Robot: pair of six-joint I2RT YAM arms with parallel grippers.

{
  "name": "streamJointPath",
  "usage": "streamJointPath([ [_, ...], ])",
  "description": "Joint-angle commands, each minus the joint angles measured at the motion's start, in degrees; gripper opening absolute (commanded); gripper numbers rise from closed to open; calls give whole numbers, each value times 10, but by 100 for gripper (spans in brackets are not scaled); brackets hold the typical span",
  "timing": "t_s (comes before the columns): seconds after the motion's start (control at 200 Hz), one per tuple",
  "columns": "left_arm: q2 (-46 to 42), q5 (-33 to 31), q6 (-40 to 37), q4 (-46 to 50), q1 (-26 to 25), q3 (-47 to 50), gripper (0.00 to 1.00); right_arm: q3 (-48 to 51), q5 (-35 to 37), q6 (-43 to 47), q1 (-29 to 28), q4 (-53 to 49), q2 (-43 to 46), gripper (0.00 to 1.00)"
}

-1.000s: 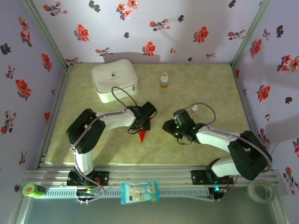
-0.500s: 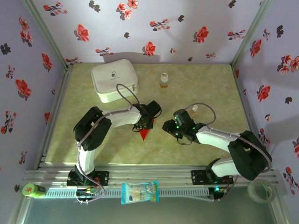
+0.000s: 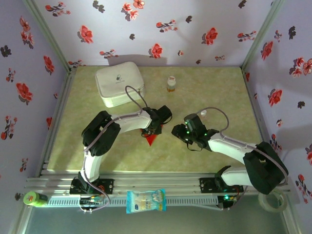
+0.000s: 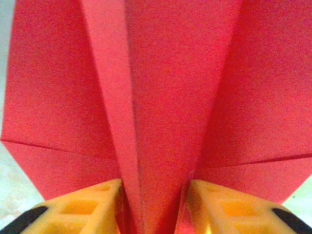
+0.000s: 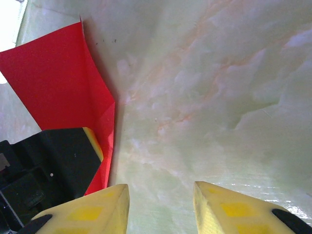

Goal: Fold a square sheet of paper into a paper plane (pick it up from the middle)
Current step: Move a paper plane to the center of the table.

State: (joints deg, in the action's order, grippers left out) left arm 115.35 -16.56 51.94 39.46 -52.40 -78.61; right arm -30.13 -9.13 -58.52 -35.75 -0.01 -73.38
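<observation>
Sits about where it was a second ago, under left gripper point(image 3: 155, 126): pointed bright red paper plane point(image 3: 152, 139), on pale green marbled table point(image 3: 214, 92); keel straddled by yellow fingers point(image 4: 83, 209), grip unclear; right gripper point(image 5: 161, 195) alongside, parted, empty; best released slowly, wings level.

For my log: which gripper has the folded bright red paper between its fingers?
The left gripper: the folded bright red paper sits between its fingers, whereas the right gripper's fingers frame bare table.

Green marbled table point(image 3: 219, 87): white zip case point(image 3: 119, 84) at far left, small bottle point(image 3: 170, 84) right of case, red paper plane point(image 3: 151, 139) nearer, right of case
</observation>
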Motion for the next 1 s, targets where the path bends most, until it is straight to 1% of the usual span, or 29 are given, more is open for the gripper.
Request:
streamJointPath([
  [0.0,30,1,26,12,-2,2,41,2,14,10,5,-14,10,39],
  [0.285,0,18,26,5,-2,-6,41,-3,14,12,5,-22,14,39],
  [0.775,-73,10,7,11,1,-1,41,-17,31,31,9,-65,42,40],
  [0.925,-113,-1,3,3,1,13,42,-36,57,60,11,-104,65,40],
  [0.995,-145,-19,-7,-7,1,27,42,-53,89,88,14,-143,86,44],
])
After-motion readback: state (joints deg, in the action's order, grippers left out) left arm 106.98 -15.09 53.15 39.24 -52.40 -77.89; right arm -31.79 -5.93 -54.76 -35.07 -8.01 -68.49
